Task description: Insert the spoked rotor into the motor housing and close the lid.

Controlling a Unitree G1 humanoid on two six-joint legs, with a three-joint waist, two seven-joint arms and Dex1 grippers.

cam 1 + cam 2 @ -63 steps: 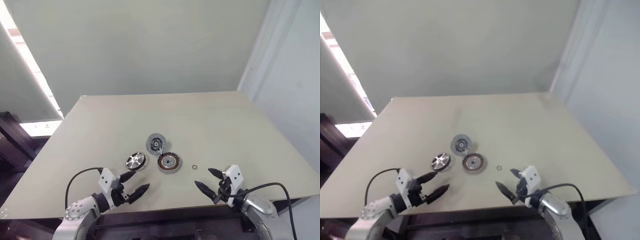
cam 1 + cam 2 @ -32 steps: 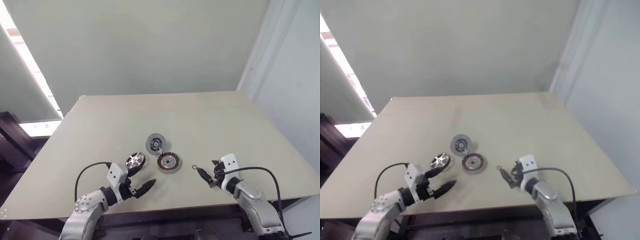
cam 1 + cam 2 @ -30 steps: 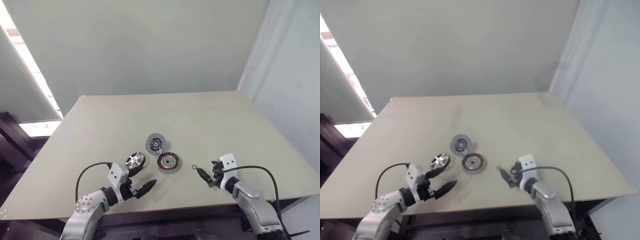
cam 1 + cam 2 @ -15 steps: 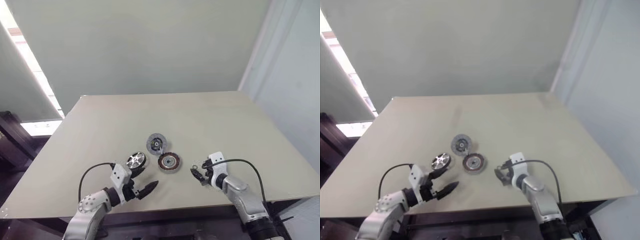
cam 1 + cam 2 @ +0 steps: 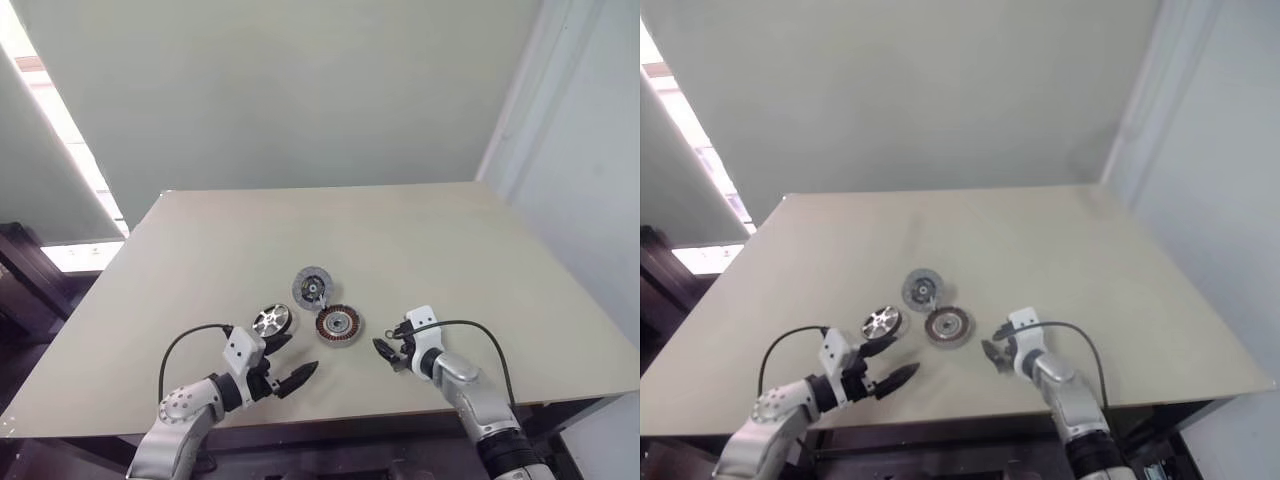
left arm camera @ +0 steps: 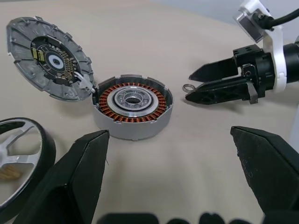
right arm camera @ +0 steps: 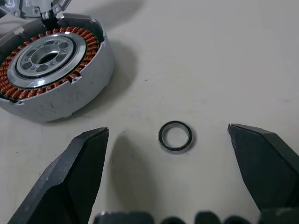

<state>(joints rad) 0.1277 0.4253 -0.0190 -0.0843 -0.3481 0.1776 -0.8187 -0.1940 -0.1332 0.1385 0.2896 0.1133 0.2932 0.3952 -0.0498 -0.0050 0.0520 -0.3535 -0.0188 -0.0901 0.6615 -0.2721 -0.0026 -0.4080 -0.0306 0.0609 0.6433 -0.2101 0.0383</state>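
1. The right gripper (image 5: 388, 349) has been sliding left along the near part of the beige counter (image 5: 430, 250) and is now resting just right of the motor housing (image 5: 339, 325), a small round disc with copper-orange windings inside a grey rim; its black fingers (image 7: 77, 172) are standing wide apart, holding nothing.
2. The left gripper (image 5: 285, 361) is hovering near the shiny silver spoked rotor (image 5: 270, 320), its fingers (image 6: 74, 177) equally spread and empty.
3. Judging from this, the right arm is lining up on a tiny thin loose ring (image 7: 175, 137) rather than on the rotor, so insertion is not yet begun.
4. The flat matte grey lid (image 5: 313, 287) is lying just beyond the housing, touching its far edge; the rotor is lying to the housing's left.
5. The right wrist view is showing the ring lying between the open fingertips, untouched, which the right head view is hiding behind the gripper.
6. The left wrist view is showing the lid propped up at a tilt against the housing's rim, with its inner circuit face exposed.
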